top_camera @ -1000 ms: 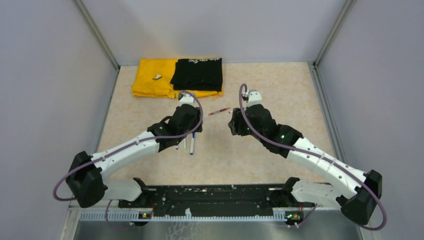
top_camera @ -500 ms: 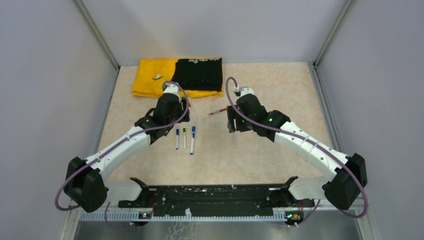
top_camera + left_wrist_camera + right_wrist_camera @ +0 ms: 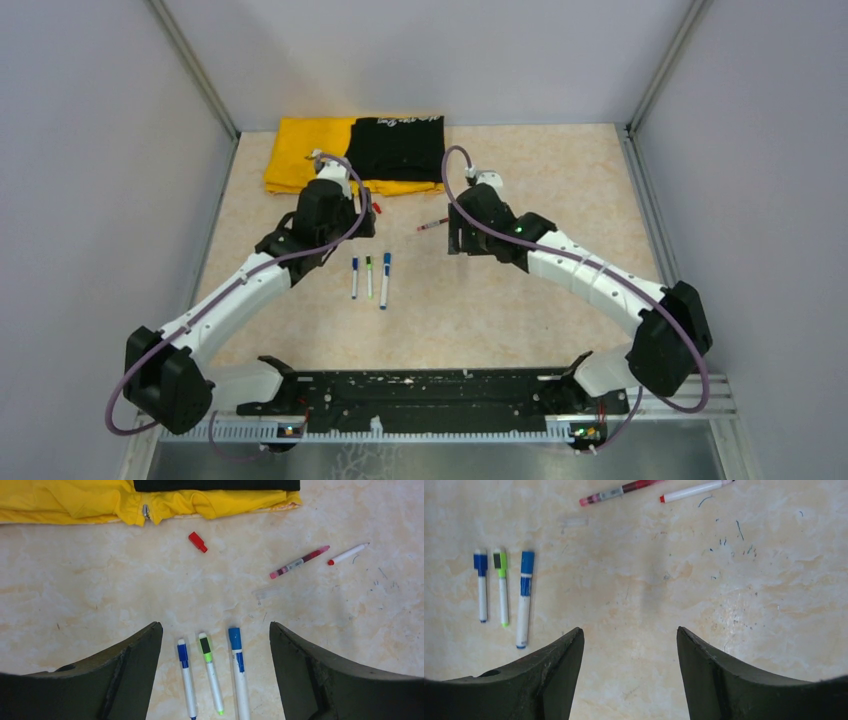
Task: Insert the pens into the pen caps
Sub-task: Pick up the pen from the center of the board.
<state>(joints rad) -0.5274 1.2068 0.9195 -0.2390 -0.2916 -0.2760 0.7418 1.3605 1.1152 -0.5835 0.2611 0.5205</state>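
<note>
Three capped white pens lie side by side: a blue one [image 3: 186, 677], a green one [image 3: 210, 672] and a longer blue one [image 3: 239, 672], also in the top view [image 3: 369, 277]. A maroon pen [image 3: 300, 561] and an uncapped white pen with a red tip [image 3: 348, 554] lie further right. A red cap [image 3: 199, 542] lies near the cloth, and a clear cap [image 3: 267, 592] near the maroon pen. My left gripper [image 3: 215, 627] is open and empty above the three pens. My right gripper [image 3: 629, 629] is open and empty over bare table, right of them [image 3: 501, 586].
A yellow cloth [image 3: 300, 155] with a folded black cloth [image 3: 395, 148] on it lies at the back left. Grey walls close in both sides and the back. The right part of the tabletop [image 3: 734, 535] carries pen marks.
My left gripper has moved back and to the left, uncovering the three capped pens. My right gripper has moved a little left and back. Both stay open and empty.
</note>
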